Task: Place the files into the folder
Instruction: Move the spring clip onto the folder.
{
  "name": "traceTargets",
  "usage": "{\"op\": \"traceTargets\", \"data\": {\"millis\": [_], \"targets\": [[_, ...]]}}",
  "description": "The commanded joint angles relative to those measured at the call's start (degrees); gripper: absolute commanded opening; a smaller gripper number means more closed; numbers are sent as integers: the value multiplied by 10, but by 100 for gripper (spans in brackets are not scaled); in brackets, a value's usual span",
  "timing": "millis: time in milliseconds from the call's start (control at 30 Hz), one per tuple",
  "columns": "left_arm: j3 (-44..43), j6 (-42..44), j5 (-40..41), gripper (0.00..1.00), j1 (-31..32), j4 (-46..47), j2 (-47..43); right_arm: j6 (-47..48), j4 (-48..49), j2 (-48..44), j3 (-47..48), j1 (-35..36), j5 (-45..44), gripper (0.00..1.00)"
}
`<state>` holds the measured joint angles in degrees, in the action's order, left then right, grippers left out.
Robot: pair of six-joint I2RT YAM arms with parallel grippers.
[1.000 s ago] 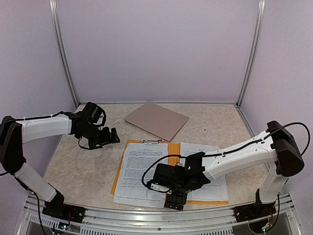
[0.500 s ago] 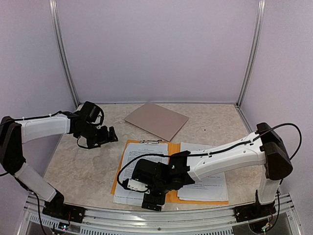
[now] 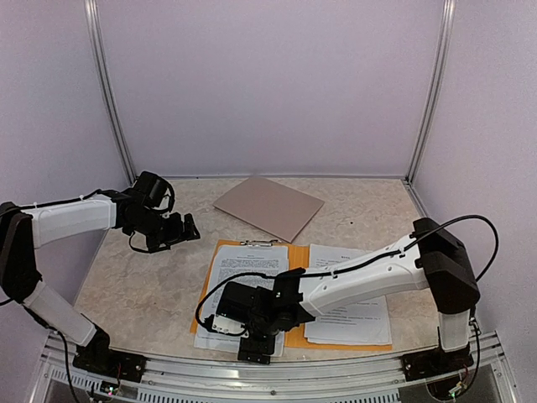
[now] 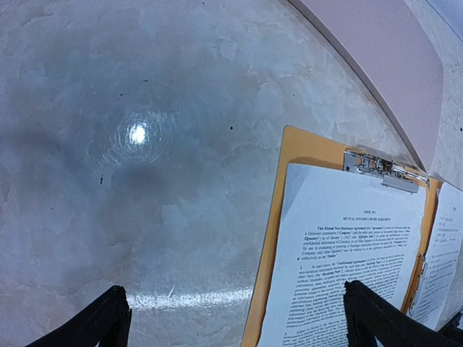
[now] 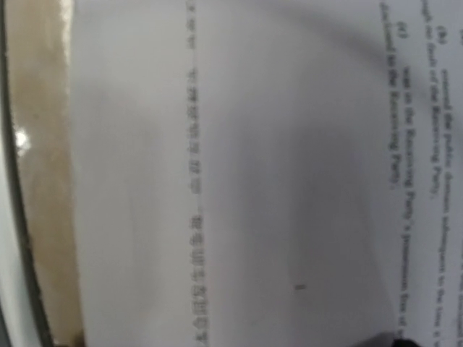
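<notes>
The orange folder [image 3: 296, 262] lies open flat on the table, and its metal clip [image 4: 380, 170] shows at the far edge. The files lie on it as printed white sheets: one stack [image 3: 239, 281] on the left half, another [image 3: 357, 315] on the right half. My right gripper [image 3: 254, 348] hangs low over the near edge of the left stack. Its wrist view is filled by blurred paper [image 5: 239, 144]; the jaws stand wide with nothing between them. My left gripper [image 3: 183, 228] hovers open beyond the folder's far left corner, over bare table.
A grey-brown board [image 3: 268, 206] lies at the back centre. The metal rail [image 3: 252, 378] runs along the table's near edge, just under my right gripper. Walls close in the back and both sides.
My right gripper has swept left along the folder's near edge, from the middle to the left stack of sheets. The left arm has drifted slightly left.
</notes>
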<state>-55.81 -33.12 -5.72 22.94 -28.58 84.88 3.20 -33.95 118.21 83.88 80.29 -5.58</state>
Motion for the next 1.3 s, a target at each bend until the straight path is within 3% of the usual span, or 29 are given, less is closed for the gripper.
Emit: {"op": "traceTargets", "data": {"millis": [0, 700, 1267], "targets": [[0, 7, -3, 99, -3, -5, -14, 6, -3, 15, 17, -4, -12, 94], [4, 8, -9, 99, -4, -1, -8, -2, -3, 34, 40, -25, -40, 94], [15, -2, -32, 99, 1, 24, 17, -60, 14, 36, 41, -42, -53, 95]]}}
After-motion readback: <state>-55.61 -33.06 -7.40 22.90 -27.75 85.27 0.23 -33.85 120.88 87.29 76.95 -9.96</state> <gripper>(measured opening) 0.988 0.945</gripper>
